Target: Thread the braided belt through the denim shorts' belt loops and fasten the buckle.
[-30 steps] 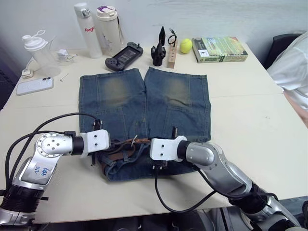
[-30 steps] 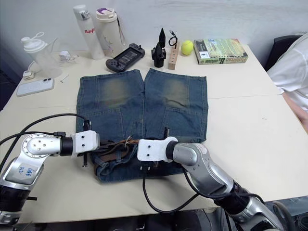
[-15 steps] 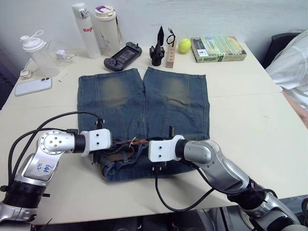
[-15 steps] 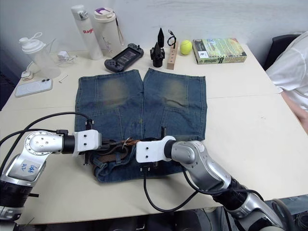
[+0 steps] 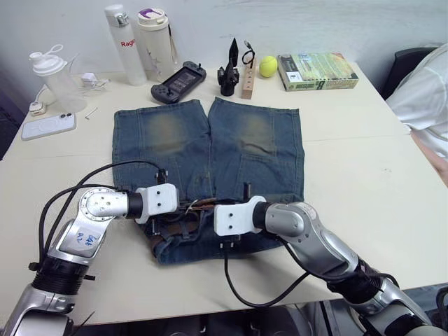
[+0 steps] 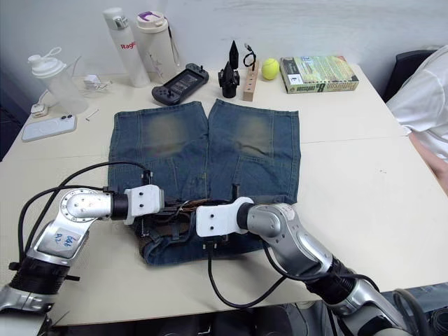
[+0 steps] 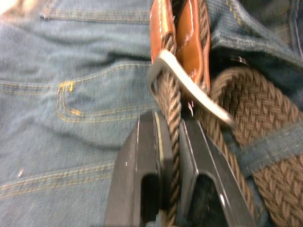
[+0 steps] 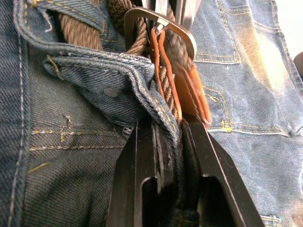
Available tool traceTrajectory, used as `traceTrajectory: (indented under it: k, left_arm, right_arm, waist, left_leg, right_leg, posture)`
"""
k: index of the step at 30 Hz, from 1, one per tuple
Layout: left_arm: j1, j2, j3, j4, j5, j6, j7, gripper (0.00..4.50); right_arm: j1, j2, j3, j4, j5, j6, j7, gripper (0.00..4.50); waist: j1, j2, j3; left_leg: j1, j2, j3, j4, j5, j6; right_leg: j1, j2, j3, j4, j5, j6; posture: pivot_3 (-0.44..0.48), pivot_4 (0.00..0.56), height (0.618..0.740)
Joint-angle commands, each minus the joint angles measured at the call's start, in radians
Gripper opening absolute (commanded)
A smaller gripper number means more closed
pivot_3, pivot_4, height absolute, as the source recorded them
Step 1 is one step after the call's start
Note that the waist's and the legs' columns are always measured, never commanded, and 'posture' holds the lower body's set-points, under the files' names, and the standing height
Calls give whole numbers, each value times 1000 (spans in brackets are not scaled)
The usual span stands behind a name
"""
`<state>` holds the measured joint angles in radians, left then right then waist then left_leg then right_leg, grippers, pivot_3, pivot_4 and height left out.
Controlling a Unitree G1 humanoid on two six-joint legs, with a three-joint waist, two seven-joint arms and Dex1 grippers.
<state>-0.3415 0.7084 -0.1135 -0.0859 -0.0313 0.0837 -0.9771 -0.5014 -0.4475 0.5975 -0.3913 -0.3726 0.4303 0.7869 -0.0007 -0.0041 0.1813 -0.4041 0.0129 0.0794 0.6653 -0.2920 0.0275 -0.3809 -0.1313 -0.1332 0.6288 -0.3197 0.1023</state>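
The denim shorts lie flat on the table, waistband towards me. The braided belt is bunched along the waistband and passes under a belt loop. My left gripper is shut on a braided strand just below the silver buckle, beside the brown leather end. My right gripper faces it from the other side of the buckle. It is shut on a fold of waistband, beside the belt's leather end.
Along the table's far edge stand two bottles, a game controller, a black stand, a yellow ball and a book. A shaker and a phone lie far left. A person's sleeve is at the right.
My left gripper has slid right along the waistband, narrowing the gap to the right gripper. The right gripper has shifted slightly left.
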Motion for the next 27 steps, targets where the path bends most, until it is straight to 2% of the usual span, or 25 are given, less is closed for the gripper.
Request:
traceTrajectory:
  k: [1,2,3,4,9,13,20,27]
  left_arm:
    - [10,-33,-38,-62,-6,14,10,339]
    - [10,-34,-41,-60,-3,15,11,339]
    - [11,-35,-42,-60,-2,15,11,339]
    - [13,-37,-44,-58,0,15,12,339]
    - [16,-39,-52,-52,4,9,14,339]
    - [15,-45,-61,-49,8,5,19,339]
    - [15,-47,-68,-49,9,-2,23,339]
    - [16,-40,-64,-52,14,-12,31,339]
  right_arm:
    - [26,24,-62,-95,65,103,39,1388]
    - [36,21,-82,-119,87,141,57,1695]
    - [42,19,-93,-136,102,167,68,2204]
    - [50,10,-115,-161,118,197,79,2457]
    - [47,-44,-245,-287,229,361,143,2457]
    - [-21,-18,-304,-304,307,431,125,2457]
    - [-70,-44,-197,-211,257,313,65,2457]
    - [-57,-68,-123,-152,224,216,37,2457]
  waist:
    - [0,0,0]
    - [1,0,0]
    - [1,0,0]
    - [2,0,0]
    - [3,0,0]
    - [0,0,0]
    - [1,-1,0]
    - [1,-1,0]
  left_leg:
    - [0,0,0,0,0,0]
    - [0,0,0,0,0,0]
    - [0,0,0,0,0,0]
    - [0,0,0,0,0,0]
    - [0,-1,-1,0,0,0]
    - [0,0,-1,0,0,1]
    - [0,-1,-1,0,0,1]
    - [0,-1,-1,0,0,1]
  right_leg:
    - [0,0,0,0,0,0]
    - [0,0,0,0,0,0]
    - [0,0,0,0,0,0]
    - [0,0,0,0,0,0]
    - [1,-1,0,0,0,0]
    - [1,-1,0,0,0,0]
    - [1,-1,0,-1,0,0]
    - [1,-1,-1,-1,0,0]
  posture:
    - [0,150,720]
    - [0,150,720]
    - [0,150,720]
    - [0,150,720]
    - [0,150,720]
    - [0,150,720]
    - [0,150,720]
    - [0,150,720]
